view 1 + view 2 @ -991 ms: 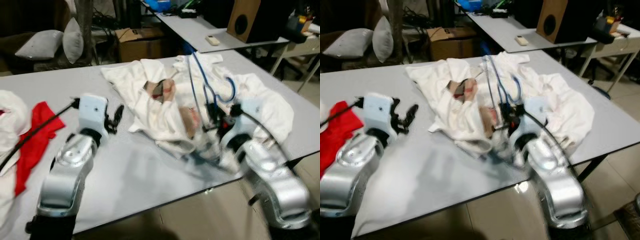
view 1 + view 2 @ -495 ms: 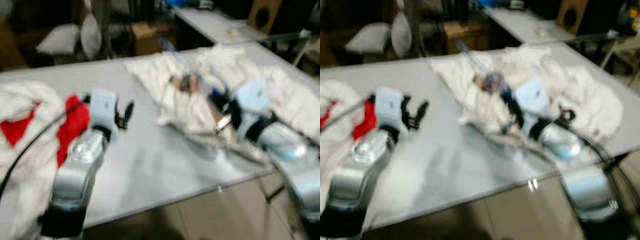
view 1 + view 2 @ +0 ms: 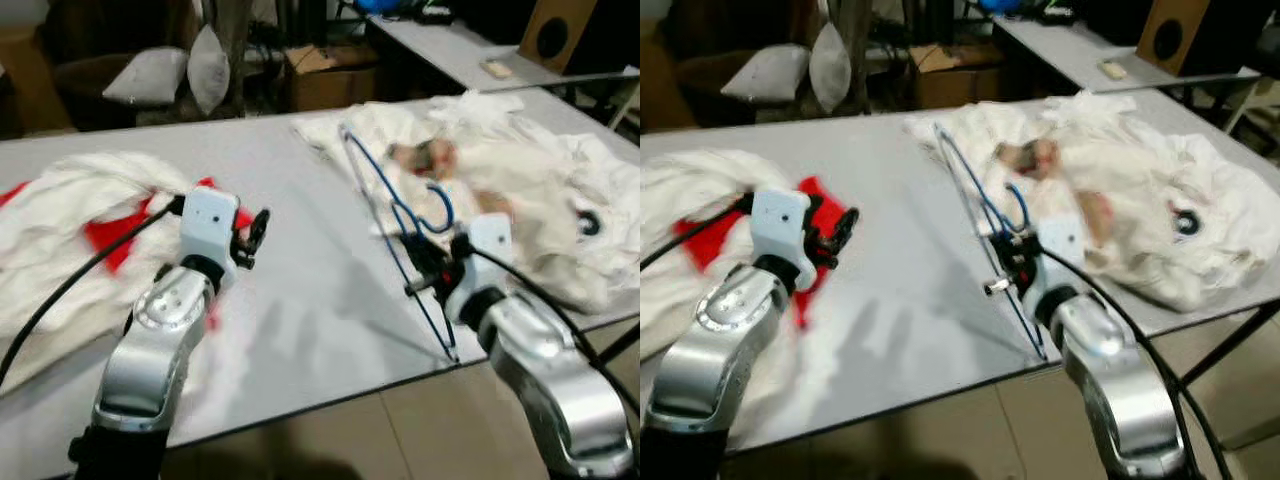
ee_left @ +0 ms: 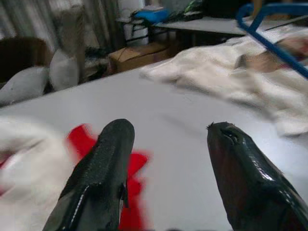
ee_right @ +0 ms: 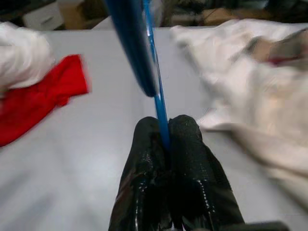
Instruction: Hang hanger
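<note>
So, working left to right: white laundry pile (image 3: 60, 230) with a red cloth (image 3: 820, 225) on the grey table (image 3: 300, 300); my left gripper (image 4: 166, 168) hovers just beside it, fingers apart, holding nothing. My right gripper (image 5: 166, 139) has its fingers clamped together on the blue hanger (image 3: 400, 215), lifted off the tabletop beside the white garment (image 3: 1120, 200) at right. I judge the pickup done; no rail is visible, so carrying and hanging are left.
</note>
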Controlling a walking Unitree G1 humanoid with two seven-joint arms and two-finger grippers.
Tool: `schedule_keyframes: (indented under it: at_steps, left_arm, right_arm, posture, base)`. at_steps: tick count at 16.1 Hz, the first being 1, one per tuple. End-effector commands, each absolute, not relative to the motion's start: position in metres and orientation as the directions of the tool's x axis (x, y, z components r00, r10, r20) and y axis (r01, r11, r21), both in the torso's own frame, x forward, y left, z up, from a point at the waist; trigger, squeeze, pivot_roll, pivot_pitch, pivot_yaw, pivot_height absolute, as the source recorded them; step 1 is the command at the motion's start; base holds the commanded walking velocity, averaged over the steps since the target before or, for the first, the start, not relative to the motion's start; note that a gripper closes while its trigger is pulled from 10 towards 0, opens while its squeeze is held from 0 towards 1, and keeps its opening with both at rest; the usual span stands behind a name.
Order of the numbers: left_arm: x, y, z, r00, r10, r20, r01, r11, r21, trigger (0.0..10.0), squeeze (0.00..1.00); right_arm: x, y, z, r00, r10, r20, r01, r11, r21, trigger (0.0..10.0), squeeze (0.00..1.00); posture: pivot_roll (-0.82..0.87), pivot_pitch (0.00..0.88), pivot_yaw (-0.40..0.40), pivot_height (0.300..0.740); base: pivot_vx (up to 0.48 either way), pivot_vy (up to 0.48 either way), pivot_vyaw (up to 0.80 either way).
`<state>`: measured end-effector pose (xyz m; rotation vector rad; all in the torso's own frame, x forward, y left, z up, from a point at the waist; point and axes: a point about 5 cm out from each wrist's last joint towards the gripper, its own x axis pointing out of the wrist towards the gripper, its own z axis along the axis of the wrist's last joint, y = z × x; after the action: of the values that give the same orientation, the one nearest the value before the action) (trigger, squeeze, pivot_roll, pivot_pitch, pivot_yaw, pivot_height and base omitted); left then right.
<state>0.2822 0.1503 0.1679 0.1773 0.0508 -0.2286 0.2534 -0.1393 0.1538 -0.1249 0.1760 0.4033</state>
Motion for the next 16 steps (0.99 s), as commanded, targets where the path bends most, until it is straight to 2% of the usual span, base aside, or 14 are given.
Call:
schedule_keyframes:
  at_steps: [1,2,3,5,7,9,10,12,16]
  left_arm:
    - [0.28,0.154,0.167,0.977,-0.201,-0.076,0.212,0.962,0.172,10.0,0.0]
    - [0.278,0.155,0.165,0.977,-0.197,-0.079,0.208,0.963,0.171,10.0,0.0]
    - [0.277,0.157,0.163,0.979,-0.182,-0.088,0.195,0.965,0.175,10.0,0.0]
    - [0.277,0.154,0.165,0.975,-0.208,-0.082,0.219,0.959,0.179,10.0,0.0]
    - [0.276,0.15,0.162,0.97,-0.222,-0.095,0.239,0.937,0.254,10.0,0.0]
    - [0.277,0.153,0.157,0.979,-0.175,-0.107,0.194,0.958,0.212,10.0,0.0]
    - [0.277,0.155,0.155,0.981,-0.165,-0.106,0.179,0.973,0.147,10.0,0.0]
    - [0.278,0.16,0.153,0.979,-0.159,-0.126,0.18,0.967,0.179,10.0,0.0]
    - [0.274,0.171,0.14,0.964,-0.161,-0.213,0.219,0.932,0.287,10.0,0.0]
  right_arm:
    - [0.255,-0.141,0.158,0.908,0.377,-0.181,-0.397,0.913,-0.092,10.0,0.0]
    - [0.256,-0.142,0.156,0.91,0.372,-0.184,-0.392,0.916,-0.081,10.0,0.0]
    - [0.257,-0.144,0.152,0.915,0.362,-0.179,-0.365,0.931,0.014,10.0,0.0]
    - [0.259,-0.149,0.151,0.914,0.357,-0.192,-0.368,0.93,-0.024,10.0,0.0]
    - [0.262,-0.154,0.151,0.928,0.325,-0.184,-0.333,0.943,-0.011,10.0,0.0]
    - [0.262,-0.16,0.151,0.939,0.294,-0.179,-0.3,0.954,-0.007,10.0,0.0]
    - [0.261,-0.164,0.15,0.943,0.282,-0.178,-0.287,0.958,-0.006,10.0,0.0]
    - [0.26,-0.169,0.148,0.945,0.275,-0.177,-0.282,0.959,-0.014,10.0,0.0]
    - [0.257,-0.176,0.147,0.92,0.346,-0.182,-0.357,0.934,-0.028,10.0,0.0]
  posture:
    - [0.06,0.0,-0.017,0.74]
    - [0.06,0.0,-0.023,0.74]
    - [0.07,0.0,-0.032,0.74]
    - [0.07,0.0,-0.034,0.74]
    - [0.07,0.0,-0.03,0.74]
    - [0.06,0.0,-0.026,0.74]
    - [0.06,0.0,-0.027,0.74]
    - [0.05,0.0,-0.028,0.74]
    - [0.05,0.0,-0.045,0.74]
  base:
    - [0.0,0.334,0.0]
    - [0.0,0.33,0.0]
    - [0.0,0.334,0.0]
    - [0.0,0.159,0.0]
    - [0.0,-0.48,0.0]
    - [0.0,-0.48,0.0]
    - [0.0,0.0,0.0]
    - [0.0,0.0,0.0]
    - [0.0,0.0,0.0]
